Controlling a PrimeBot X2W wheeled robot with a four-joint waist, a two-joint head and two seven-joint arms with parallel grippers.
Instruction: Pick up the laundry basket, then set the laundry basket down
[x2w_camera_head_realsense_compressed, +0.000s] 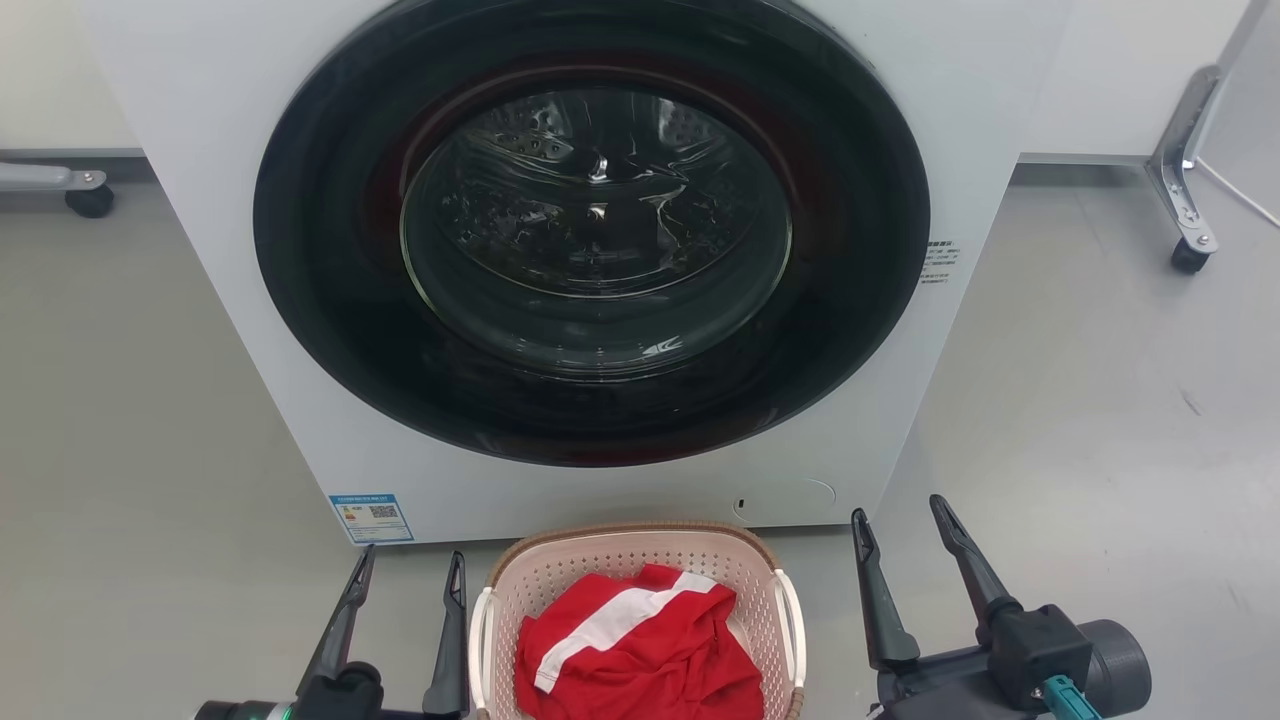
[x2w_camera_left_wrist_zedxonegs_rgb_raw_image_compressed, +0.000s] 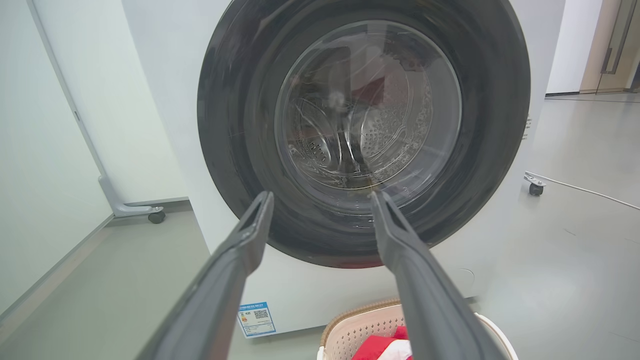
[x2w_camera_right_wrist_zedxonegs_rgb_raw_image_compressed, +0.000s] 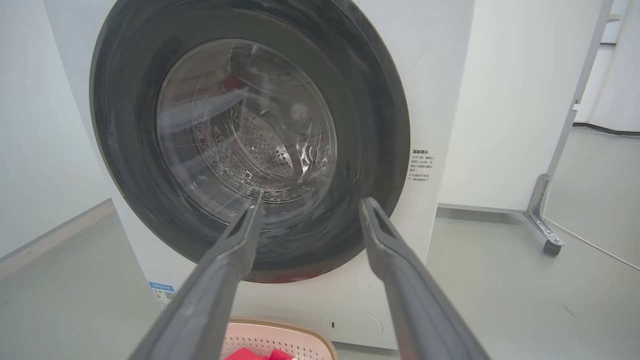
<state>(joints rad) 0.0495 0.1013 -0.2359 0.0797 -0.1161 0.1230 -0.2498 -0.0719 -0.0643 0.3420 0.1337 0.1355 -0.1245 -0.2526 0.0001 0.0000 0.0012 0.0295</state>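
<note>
The pale pink laundry basket (x2w_camera_head_realsense_compressed: 560, 580) with a brown rim and white side handles sits on the floor in front of the washing machine, holding a red cloth (x2w_camera_head_realsense_compressed: 640, 650) with a white stripe. My left gripper (x2w_camera_head_realsense_compressed: 412, 565) stands open just left of the basket, its right finger close to the left handle. Apart from the basket's right side, my right gripper (x2w_camera_head_realsense_compressed: 895, 510) is open with nothing between its fingers. The left wrist view shows the left gripper (x2w_camera_left_wrist_zedxonegs_rgb_raw_image_compressed: 322, 197) above the basket (x2w_camera_left_wrist_zedxonegs_rgb_raw_image_compressed: 350, 330). The basket's rim (x2w_camera_right_wrist_zedxonegs_rgb_raw_image_compressed: 295, 330) peeks below the right gripper (x2w_camera_right_wrist_zedxonegs_rgb_raw_image_compressed: 310, 202).
A white front-loading washing machine (x2w_camera_head_realsense_compressed: 200, 150) with a shut round dark door (x2w_camera_head_realsense_compressed: 590, 230) stands directly behind the basket. Wheeled frame legs sit at the far left (x2w_camera_head_realsense_compressed: 85, 195) and far right (x2w_camera_head_realsense_compressed: 1185, 220). Grey floor spreads on both sides.
</note>
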